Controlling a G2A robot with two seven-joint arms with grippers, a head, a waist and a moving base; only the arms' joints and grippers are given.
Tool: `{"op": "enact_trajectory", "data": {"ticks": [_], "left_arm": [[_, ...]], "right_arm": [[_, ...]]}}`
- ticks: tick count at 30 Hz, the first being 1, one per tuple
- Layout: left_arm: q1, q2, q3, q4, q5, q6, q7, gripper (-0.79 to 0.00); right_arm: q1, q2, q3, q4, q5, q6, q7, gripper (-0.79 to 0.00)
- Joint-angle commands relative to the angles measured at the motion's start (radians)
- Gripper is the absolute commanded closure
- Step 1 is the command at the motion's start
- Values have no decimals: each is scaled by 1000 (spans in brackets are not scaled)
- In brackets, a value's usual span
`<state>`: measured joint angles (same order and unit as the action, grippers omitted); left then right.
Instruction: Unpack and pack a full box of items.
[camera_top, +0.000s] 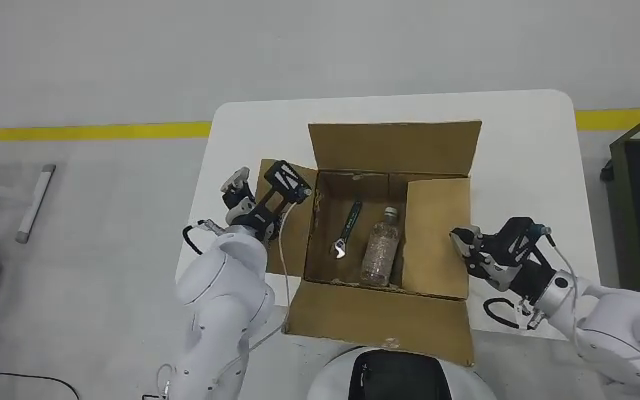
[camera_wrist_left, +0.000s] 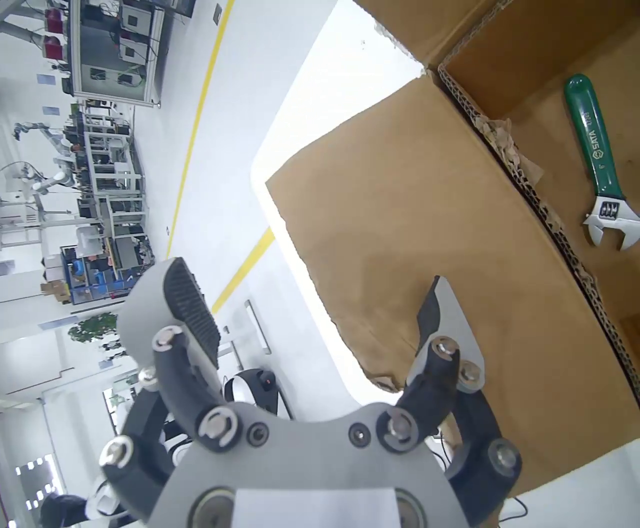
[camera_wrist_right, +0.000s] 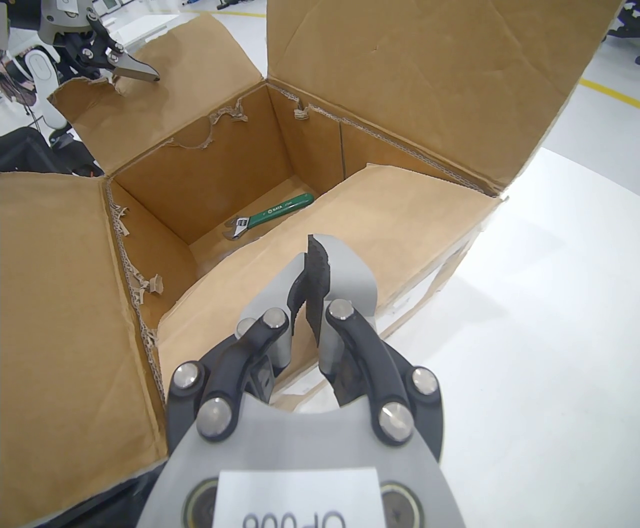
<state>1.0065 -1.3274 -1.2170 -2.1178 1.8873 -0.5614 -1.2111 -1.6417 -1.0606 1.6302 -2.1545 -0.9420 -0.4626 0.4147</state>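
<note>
Box (camera_top: 395, 147) flanked: left pincer (camera_wrist_left: 306, 279) spread, right pincer (camera_wrist_right: 313, 252) closed.

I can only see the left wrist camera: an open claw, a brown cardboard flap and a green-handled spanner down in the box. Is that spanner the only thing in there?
Observer: No. The top view shows a clear plastic bottle lying on its side beside the green-handled spanner on the floor of the brown cardboard box.
Operator: Where is the other claw?
Observer: The right gripper is over the box's opposite side flap, outside the opening.
Operator: Is it open like the one I see?
Observer: No, its fingers are shut, with nothing visible between them.
</note>
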Motion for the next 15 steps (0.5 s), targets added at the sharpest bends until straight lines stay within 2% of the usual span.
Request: {"op": "enact_trajectory", "data": {"ticks": [1,6,15], "left_arm": [[6,1,0,4,17,-4,7,-785],[22,4,6,14,64,-20,24,-785],[37,-2,9,-18,41,16,41,-785]], "right_arm": [[-2,0,2,-4,10,1,-4,0],[-6,1,10,-7,19,4,-1,0],[-23,0,46,-28,86,48,-20,0]]}}
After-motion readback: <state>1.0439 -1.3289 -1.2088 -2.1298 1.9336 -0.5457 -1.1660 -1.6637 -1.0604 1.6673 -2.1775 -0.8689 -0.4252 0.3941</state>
